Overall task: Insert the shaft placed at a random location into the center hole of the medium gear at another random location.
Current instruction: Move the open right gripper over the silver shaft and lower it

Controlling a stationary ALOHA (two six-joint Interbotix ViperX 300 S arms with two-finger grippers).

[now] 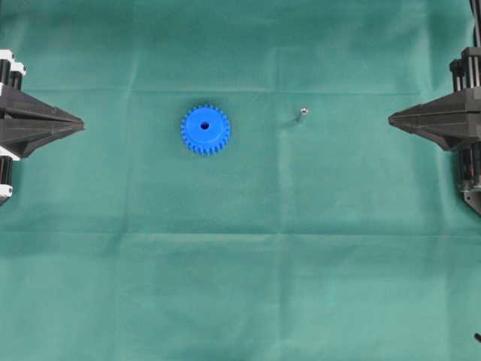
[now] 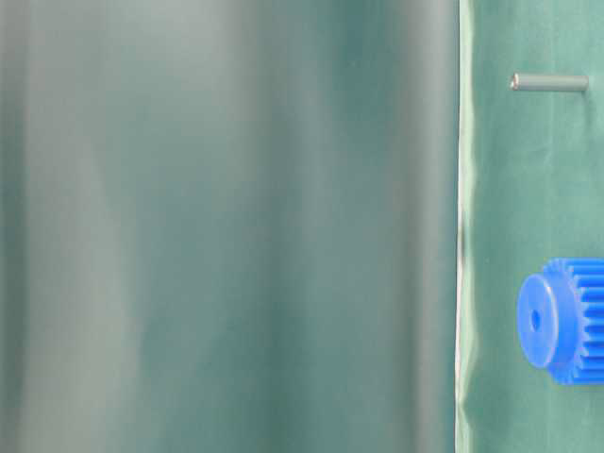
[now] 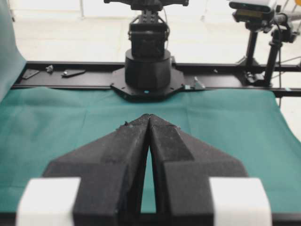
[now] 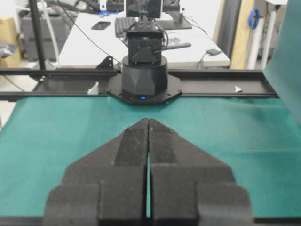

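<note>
The shaft [image 1: 303, 113] stood on end on the green cloth of the table [image 1: 240, 286], near the middle and on the right-hand side of the overhead view; the table-level camera showed it as a slim grey pin [image 2: 549, 83]. The gear [image 1: 205, 129] lay flat well apart from it to the left, hub up, its center hole [image 1: 205, 126] open to the top. I judged that nothing had begun: my right claw [image 1: 391, 118] sat parked at its edge with its jaws pressed together and empty, and my left claw [image 1: 81, 120] likewise at the other edge.

The pin being closer to the right arm, I meant to open that claw, come down from above and pinch high on the shaft, keeping it plumb. It was thin and could easily tip or slip. Only wrinkled cloth lay between pin and gear.
</note>
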